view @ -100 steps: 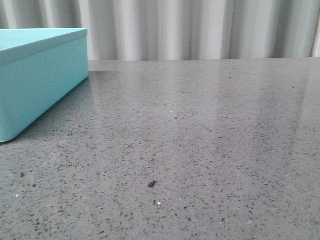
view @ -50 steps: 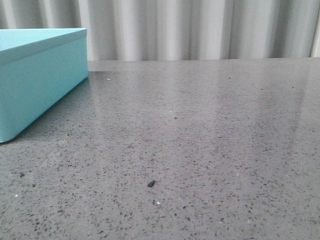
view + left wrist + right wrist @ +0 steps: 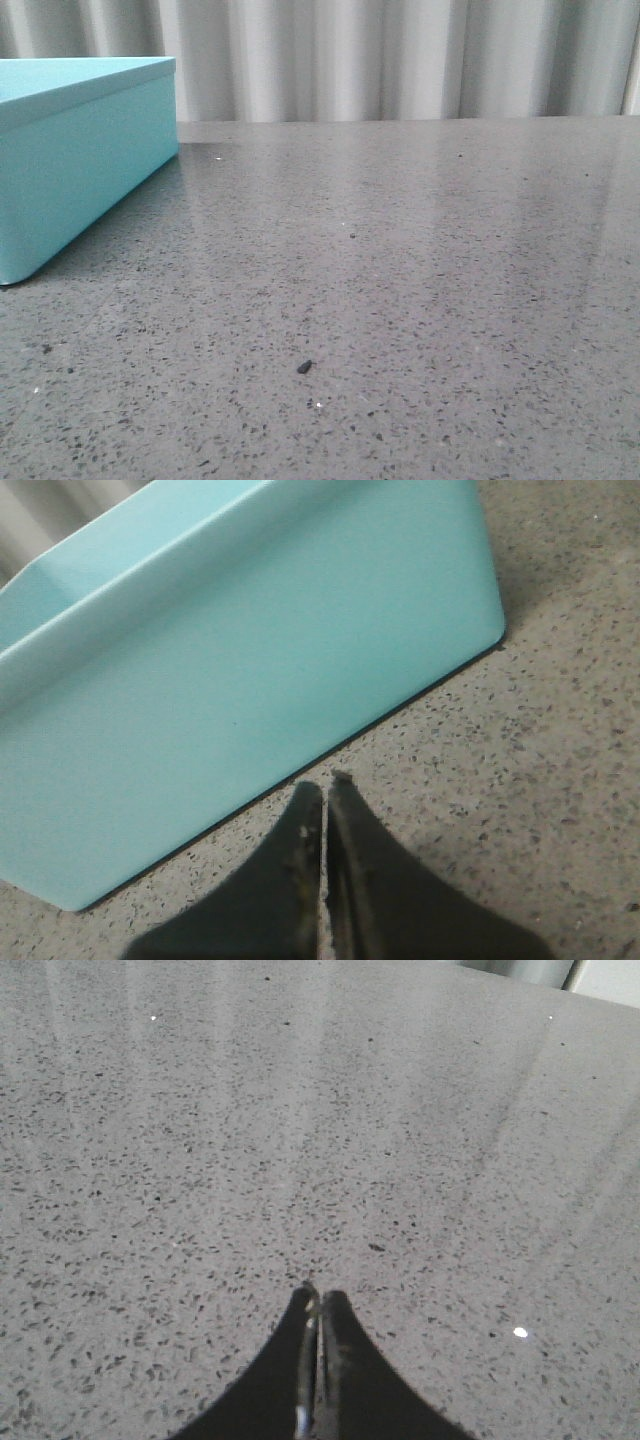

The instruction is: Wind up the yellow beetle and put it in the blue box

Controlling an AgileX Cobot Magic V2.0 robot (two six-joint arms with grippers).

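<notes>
The blue box point(image 3: 70, 150), large and turquoise with no lid on, stands at the left of the grey table in the front view. It also fills the left wrist view point(image 3: 250, 650). My left gripper point(image 3: 324, 788) is shut and empty, low over the table just beside the box's long side. My right gripper point(image 3: 320, 1298) is shut and empty over bare speckled table. The yellow beetle is out of view in every frame. Neither gripper shows in the front view.
The grey speckled table point(image 3: 400, 280) runs back to a pale pleated curtain point(image 3: 400, 55). A small dark speck point(image 3: 303, 367) lies on the table near the front. A white fleck point(image 3: 520, 1332) lies near the right gripper.
</notes>
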